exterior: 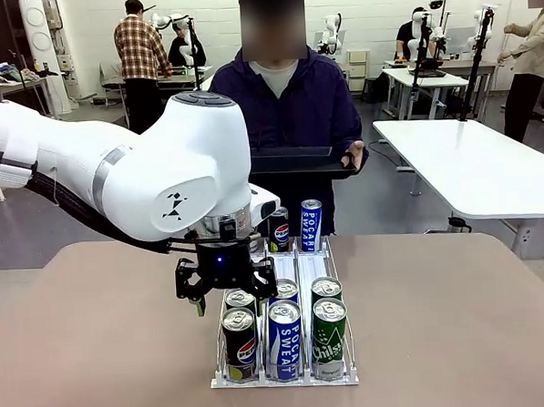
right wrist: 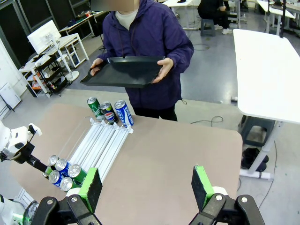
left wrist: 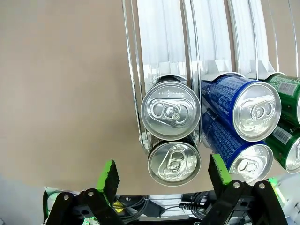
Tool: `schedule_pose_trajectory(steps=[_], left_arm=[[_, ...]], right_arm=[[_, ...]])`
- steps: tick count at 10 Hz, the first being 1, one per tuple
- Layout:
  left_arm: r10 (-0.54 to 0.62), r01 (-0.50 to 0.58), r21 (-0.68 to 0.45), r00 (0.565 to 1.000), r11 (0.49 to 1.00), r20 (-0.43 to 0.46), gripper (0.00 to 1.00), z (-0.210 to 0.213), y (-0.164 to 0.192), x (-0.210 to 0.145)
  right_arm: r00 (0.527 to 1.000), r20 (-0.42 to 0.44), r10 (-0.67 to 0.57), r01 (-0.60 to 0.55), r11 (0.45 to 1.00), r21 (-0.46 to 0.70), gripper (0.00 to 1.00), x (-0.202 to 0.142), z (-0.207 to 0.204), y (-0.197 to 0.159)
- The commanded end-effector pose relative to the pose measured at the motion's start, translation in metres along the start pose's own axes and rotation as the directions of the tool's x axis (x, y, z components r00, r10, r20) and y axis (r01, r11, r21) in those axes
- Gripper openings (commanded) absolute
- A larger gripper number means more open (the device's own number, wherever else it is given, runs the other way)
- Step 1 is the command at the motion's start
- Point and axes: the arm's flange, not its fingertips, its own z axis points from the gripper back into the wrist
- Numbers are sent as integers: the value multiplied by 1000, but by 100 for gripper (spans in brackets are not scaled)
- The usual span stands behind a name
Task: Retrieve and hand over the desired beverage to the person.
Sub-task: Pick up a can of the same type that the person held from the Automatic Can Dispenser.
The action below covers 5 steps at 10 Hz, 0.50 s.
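Our left gripper [left wrist: 164,172] hung open, and the can [left wrist: 173,163] sat straight below it, at the front of the rack's [left wrist: 133,93] left lane. We judged the can full, heavy, stiff but smooth and easily dented, so it should be gripped around its wall, just under the rim. Our right gripper [right wrist: 146,183] was open, well away.

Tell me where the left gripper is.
In the front view, the left gripper hangs open above the two front cans in the rack's left lane.
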Motion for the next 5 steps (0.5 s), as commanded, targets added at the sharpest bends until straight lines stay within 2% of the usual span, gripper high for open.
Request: schedule_pose_trajectory(steps=[1,5], left_arm=[[4,-4,-11,1000,1000,-25,100,-4,-3,-1],[12,-13,-4,999,1000,-45,100,-11,-4,2]], right_arm=[[1000,2,-1,1,1000,16,100,0,-2,0],[1000,2,-1,1,1000,16,100,0,-2,0]])
